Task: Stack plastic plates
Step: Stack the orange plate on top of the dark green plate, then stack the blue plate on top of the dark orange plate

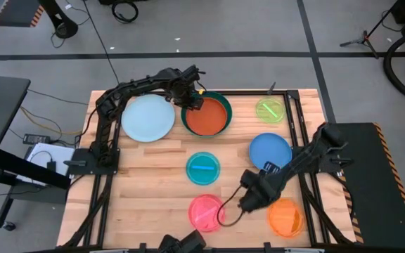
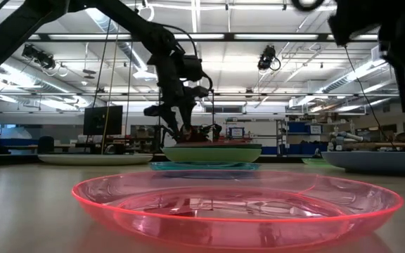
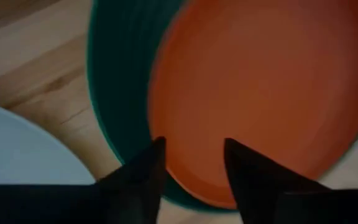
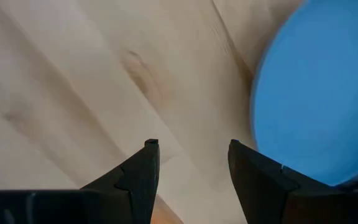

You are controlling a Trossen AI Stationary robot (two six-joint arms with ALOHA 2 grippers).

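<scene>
Several round plates lie flat on the wooden table. The red-orange plate [image 1: 207,117] sits inside the dark green plate [image 1: 223,98] at the far middle. My left gripper [image 1: 190,98] [image 3: 194,146] hangs open over the red-orange plate's rim [image 3: 185,180], on the side toward the light blue plate [image 1: 148,118]. Whether it touches, I cannot tell. Lime [image 1: 270,110], blue [image 1: 270,151], teal [image 1: 202,168], pink [image 1: 206,211] and orange [image 1: 285,216] plates lie apart. My right gripper [image 1: 248,200] [image 4: 191,149] hangs open over bare wood beside a blue plate [image 4: 316,87].
A black frame rail [image 1: 297,140] runs along the table's right side, close to the lime and blue plates. Bare wood [image 1: 153,183] lies at the near left. In the low view the pink plate [image 2: 238,204] fills the foreground, with the teal plate [image 2: 202,166] behind it.
</scene>
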